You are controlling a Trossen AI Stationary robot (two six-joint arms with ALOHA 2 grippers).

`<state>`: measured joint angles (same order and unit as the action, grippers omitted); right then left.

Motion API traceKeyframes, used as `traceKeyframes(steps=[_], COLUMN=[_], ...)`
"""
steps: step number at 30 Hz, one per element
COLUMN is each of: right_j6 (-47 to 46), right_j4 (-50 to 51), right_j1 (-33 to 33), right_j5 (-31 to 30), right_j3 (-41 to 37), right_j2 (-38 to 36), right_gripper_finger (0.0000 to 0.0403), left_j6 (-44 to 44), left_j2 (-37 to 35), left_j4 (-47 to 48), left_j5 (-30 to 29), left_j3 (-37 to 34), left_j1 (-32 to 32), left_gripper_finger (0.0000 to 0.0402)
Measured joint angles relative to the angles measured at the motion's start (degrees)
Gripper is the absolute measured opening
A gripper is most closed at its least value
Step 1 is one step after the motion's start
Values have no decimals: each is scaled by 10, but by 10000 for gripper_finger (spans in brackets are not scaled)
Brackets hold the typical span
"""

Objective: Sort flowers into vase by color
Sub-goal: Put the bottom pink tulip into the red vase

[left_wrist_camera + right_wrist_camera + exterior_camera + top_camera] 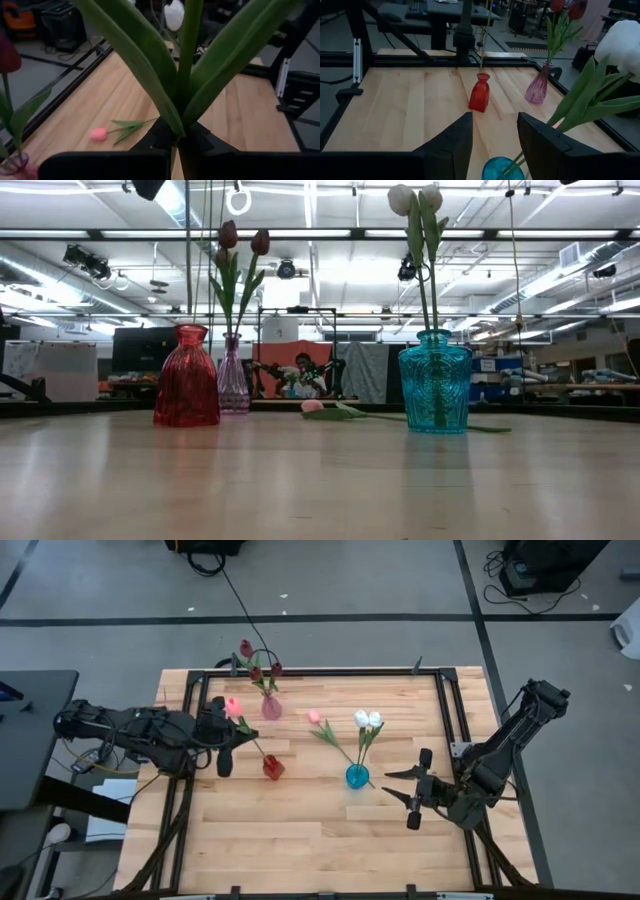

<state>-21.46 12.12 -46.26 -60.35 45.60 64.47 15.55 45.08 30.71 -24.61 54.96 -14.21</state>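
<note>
Left gripper point(224, 735) holding pink tulip point(233, 706) over red vase point(272, 767) — right gripper point(412, 792) beside blue vase point(357, 776)
</note>
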Motion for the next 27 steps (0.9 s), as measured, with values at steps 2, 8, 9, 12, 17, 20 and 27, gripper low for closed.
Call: traceKeyframes(steps=[2,8,9,12,17,20,27], right_j6=[0,0,0,0,-2,-13,-65], right_j4=[0,0,1,1,1,8,43], right_j1=[0,0,0,0,0,2,38], right_j5=[0,2,2,4,5,16,54], right_j3=[0,0,0,0,0,0,-22], right_j2=[0,0,0,0,0,0,1], right_gripper_finger=[165,165,165,165,165,165,165], left_j6=[1,-2,-2,0,29,43,45], left_j2=[1,13,15,21,20,18,18], left_j4=[9,13,14,7,-37,-86,-178], left_j5=[-6,-45,-48,-49,-49,-47,-37], left_j3=[0,0,0,-12,-85,-125,-203], left_j1=[0,0,0,0,0,0,-1], left_gripper_finger=[18,18,18,18,18,19,19])
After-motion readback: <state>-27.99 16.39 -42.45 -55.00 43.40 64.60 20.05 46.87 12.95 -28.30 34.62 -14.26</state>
